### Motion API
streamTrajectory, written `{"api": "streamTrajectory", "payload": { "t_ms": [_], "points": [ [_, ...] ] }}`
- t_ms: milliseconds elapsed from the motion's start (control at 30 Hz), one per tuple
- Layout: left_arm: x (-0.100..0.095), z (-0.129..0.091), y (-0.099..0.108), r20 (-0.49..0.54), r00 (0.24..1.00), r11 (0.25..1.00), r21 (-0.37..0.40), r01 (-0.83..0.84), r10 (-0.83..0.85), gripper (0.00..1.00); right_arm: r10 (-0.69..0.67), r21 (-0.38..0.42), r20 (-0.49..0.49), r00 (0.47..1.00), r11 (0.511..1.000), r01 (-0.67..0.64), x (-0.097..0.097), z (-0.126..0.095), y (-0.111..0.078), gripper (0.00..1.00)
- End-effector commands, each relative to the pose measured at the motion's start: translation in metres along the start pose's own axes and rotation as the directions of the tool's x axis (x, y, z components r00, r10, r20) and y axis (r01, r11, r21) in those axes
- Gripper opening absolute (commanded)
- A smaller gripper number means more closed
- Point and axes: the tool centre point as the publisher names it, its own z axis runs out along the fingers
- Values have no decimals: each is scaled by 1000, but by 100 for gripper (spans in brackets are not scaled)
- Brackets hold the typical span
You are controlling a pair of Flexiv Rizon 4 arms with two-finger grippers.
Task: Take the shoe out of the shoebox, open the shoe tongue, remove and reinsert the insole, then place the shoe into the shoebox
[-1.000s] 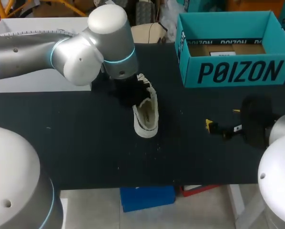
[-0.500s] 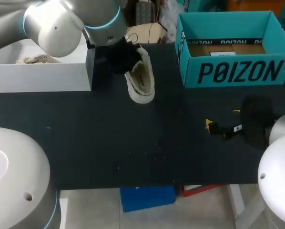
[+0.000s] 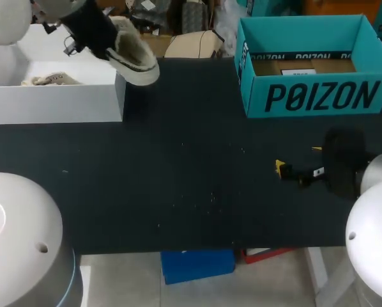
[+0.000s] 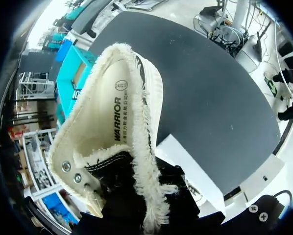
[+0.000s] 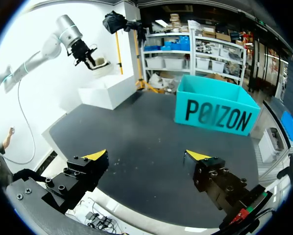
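Up over the right end of the white open cardboard box [image 3: 57, 102], the left end effector [image 3: 89, 29] is clenched on the cream frayed-edge canvas shoe [image 3: 135, 54], lifted clear of the black worktop [image 3: 178, 179]. Right end effector [image 5: 146, 155] sits released near the worktop's right edge.

The low cream canvas sneaker [image 3: 132, 54] hangs in the air at the upper left of the head view. It sits just over the right end of the open white box [image 3: 57, 102], tilted, with its heel pointing down toward the lower right. Its collar is frayed and fuzzy, its laces are cream, and it has metal eyelets. The cream insole [image 4: 112, 112] lies flat inside it. The open teal shoebox [image 3: 319, 96] stands at the upper right, well apart from the sneaker.
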Motion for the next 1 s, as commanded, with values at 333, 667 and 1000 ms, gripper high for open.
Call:
{"api": "streamTrajectory", "payload": {
  "t_ms": [333,667,1000],
  "points": [
    [62,4,142,83,910,913,-7,408,-406,0,1,-1,3,1000,1000,-1,1,1,-1,100],
    [67,40,215,63,883,883,-34,467,-465,0,1,-1,3,1000,1000,-1,1,1,-1,100],
    [51,82,239,52,881,879,-58,473,-471,0,1,-1,3,1000,1000,-1,1,1,-1,100]
  ]
}}
